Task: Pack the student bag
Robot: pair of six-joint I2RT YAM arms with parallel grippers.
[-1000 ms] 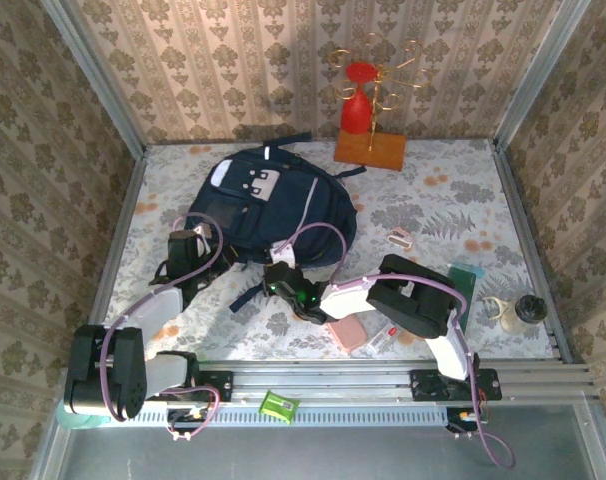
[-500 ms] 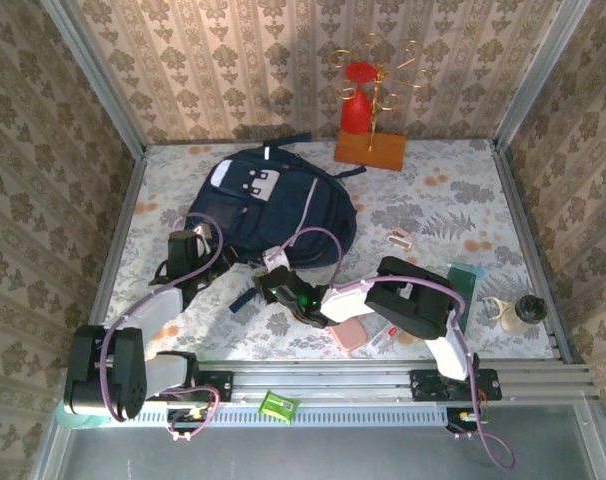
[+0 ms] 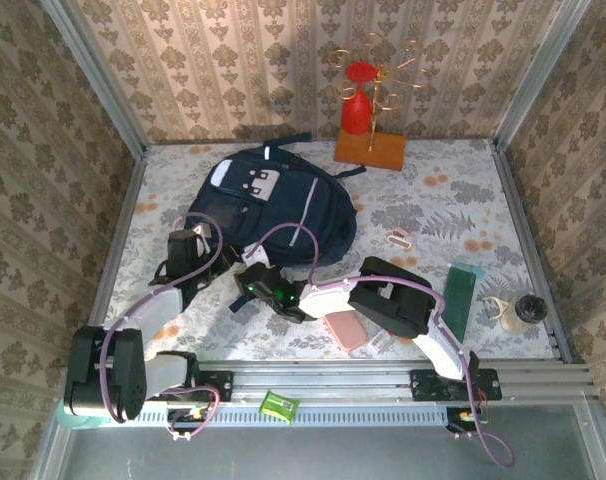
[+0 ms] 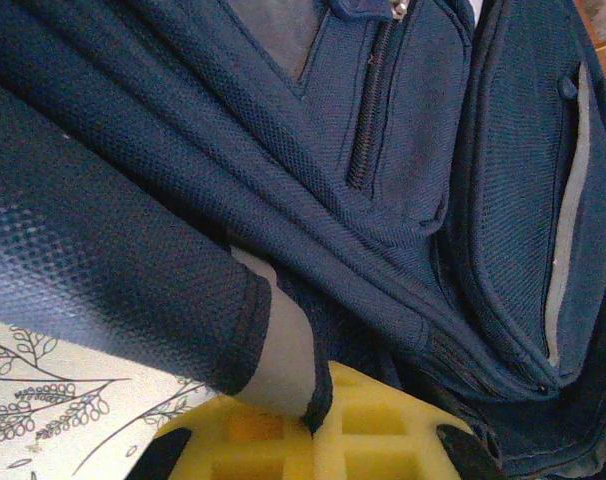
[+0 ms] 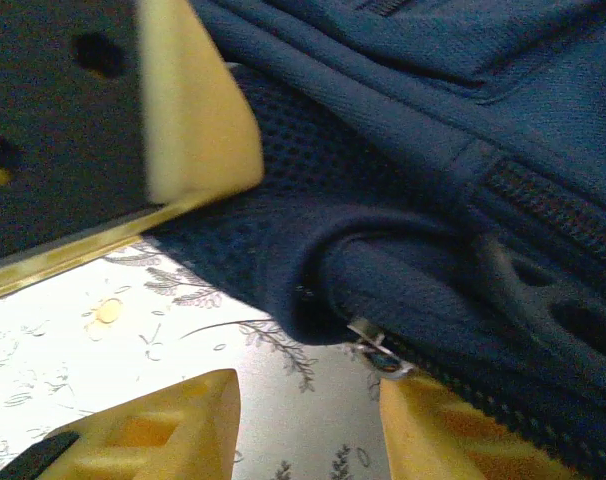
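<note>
Floral cloth covers the bench (image 3: 433, 215), papered walls close it in, and we read it from the near rail outward. Closest to us, a small green item (image 3: 278, 404) lies on the rail and a flat pink item (image 3: 345, 330) rests just beyond it. Over the last second the right gripper (image 3: 251, 284) has moved a short way left along the near edge of the student bag (image 3: 273, 205). Its jaws were pressed together a moment ago and now stand spread. In the right wrist view a small metal zip pull (image 5: 378, 352) sits in the gap between them, not yet pinched. We judge this as lining up to catch the pull, so the bag is about to be opened and the packing itself has not started. The left gripper (image 3: 191, 243) has not shifted, and its jaws stay pinched on a hemmed fold of the bag's mesh fabric. The bag lies flat on the left-middle of the bench. It is dark navy, with zipped pockets, a pale stripe curving down one side and a grey-white patch with two buckles toward the far end. Beyond it, against the back wall, a red vase (image 3: 358, 100) stands on a wooden base (image 3: 371, 152).
</note>
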